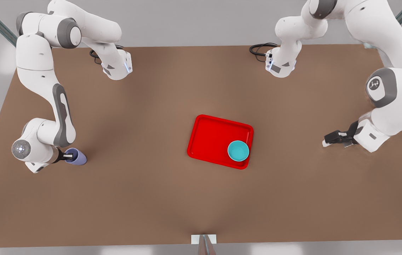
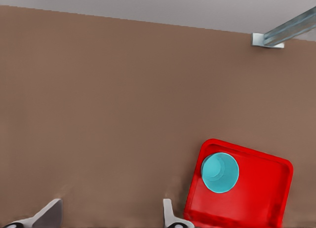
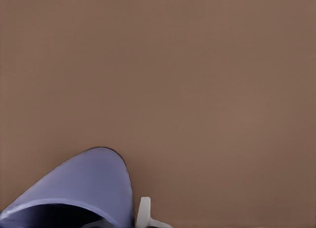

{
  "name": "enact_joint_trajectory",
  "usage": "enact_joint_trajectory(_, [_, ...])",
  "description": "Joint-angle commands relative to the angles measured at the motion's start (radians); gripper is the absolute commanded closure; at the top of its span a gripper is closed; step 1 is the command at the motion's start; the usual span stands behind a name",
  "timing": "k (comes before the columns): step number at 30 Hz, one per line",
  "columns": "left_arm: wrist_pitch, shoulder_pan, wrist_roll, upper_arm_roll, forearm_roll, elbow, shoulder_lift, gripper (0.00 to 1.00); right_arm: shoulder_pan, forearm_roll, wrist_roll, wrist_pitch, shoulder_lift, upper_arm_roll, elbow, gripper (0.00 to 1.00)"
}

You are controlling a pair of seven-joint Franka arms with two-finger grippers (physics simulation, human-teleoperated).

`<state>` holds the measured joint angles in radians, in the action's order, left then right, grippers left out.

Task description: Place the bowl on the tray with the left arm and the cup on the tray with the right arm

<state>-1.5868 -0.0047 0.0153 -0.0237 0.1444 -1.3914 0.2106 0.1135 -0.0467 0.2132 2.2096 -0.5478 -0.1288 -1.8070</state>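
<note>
The brown table is left broadly bare around the red tray, set slightly askew. The teal bowl is seated in one tray corner. The lavender cup, tilted, is clasped by the right gripper; the left gripper is spread, empty.

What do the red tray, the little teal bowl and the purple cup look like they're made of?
All are simulator renders, so this is a guess. The tray looks like glossy moulded plastic, with rounded corners and a uniform red. The bowl looks like smooth plain plastic or glazed ceramic. The cup looks matte, likely plastic.
</note>
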Motion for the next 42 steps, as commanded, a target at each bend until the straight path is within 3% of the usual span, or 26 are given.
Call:
enact_joint_trajectory(1, [0.031,-0.011,-0.001,0.001,-0.177,-0.024,-0.048,0.0,0.0,0.001,0.0,-0.001,0.0,0.0,0.002,0.79])
enact_joint_trajectory(4, [0.071,-0.023,-0.012,0.025,-0.178,-0.069,-0.174,0.0,-0.003,0.001,-0.002,-0.013,0.0,0.0,0.021,0.79])
enact_joint_trajectory(8, [0.09,-0.032,-0.015,0.025,-0.178,-0.075,-0.183,0.0,-0.02,0.022,-0.006,-0.041,0.012,0.009,0.077,0.79])
enact_joint_trajectory(11, [0.094,-0.031,-0.015,0.025,-0.178,-0.075,-0.181,0.0,-0.06,0.07,-0.069,-0.059,0.029,0.066,0.101,0.79])
enact_joint_trajectory(20, [0.096,-0.032,-0.017,0.025,-0.177,-0.075,-0.168,0.0,-0.486,0.221,-0.633,-0.149,0.028,0.069,0.199,0.79])
enact_joint_trajectory(26, [0.108,-0.032,-0.008,0.025,-0.177,-0.074,-0.16,0.0,-0.736,0.326,-0.903,-0.096,-0.035,0.069,0.279,0.79])
enact_joint_trajectory(30, [0.117,-0.032,-0.008,0.025,-0.177,-0.074,-0.157,0.0,-0.815,0.324,-1.015,-0.068,-0.092,0.072,0.322,0.79])
enact_joint_trajectory(38, [0.119,-0.031,-0.008,0.025,-0.175,-0.074,-0.146,0.0,-0.821,0.33,-1.031,-0.018,-0.136,0.138,0.334,0.79])
enact_joint_trajectory(39, [0.119,-0.031,-0.008,0.025,-0.175,-0.074,-0.146,0.0,-0.822,0.329,-1.031,-0.018,-0.139,0.138,0.337,0.71])
enact_joint_trajectory(40, [0.119,-0.031,-0.009,0.025,-0.175,-0.074,-0.146,0.0,-0.821,0.33,-1.032,-0.019,-0.147,0.138,0.345,0.51])
enact_joint_trajectory(41, [0.119,-0.032,-0.009,0.025,-0.177,-0.074,-0.146,0.0,-0.821,0.329,-1.032,-0.019,-0.152,0.138,0.347,0.41])
enact_joint_trajectory(42, [0.119,-0.031,-0.009,0.025,-0.175,-0.074,-0.145,0.0,-0.821,0.33,-1.034,-0.019,-0.152,0.138,0.347,0.39])
